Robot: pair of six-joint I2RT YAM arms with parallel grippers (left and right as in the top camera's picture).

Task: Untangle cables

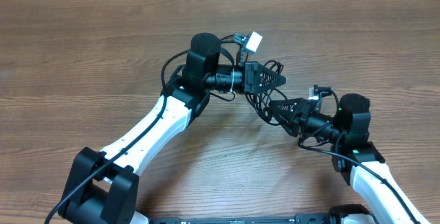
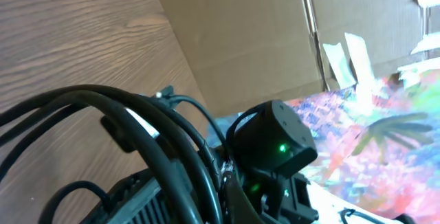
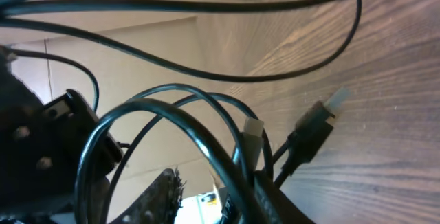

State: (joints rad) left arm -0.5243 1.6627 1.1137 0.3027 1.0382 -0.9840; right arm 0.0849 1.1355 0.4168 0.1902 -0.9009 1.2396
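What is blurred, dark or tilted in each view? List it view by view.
Overhead: sharp, evenly lit, only faint shadows on the table. Left wrist: the cables sit close to the lens and blur; the scene is tilted. Right wrist: cables loom as dark, soft loops, while the plug over the table is clearer; tilted too.

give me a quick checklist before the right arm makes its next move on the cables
1. left gripper shut on the cables: ok
2. right gripper open or shut: cannot tell, the cables hide its fingers
3. cables separated: not ok, loops cross between both grippers
4. plug end in sight in the right wrist view: ok
5. gripper tips apart from each other: ok, they sit close but apart in the overhead view
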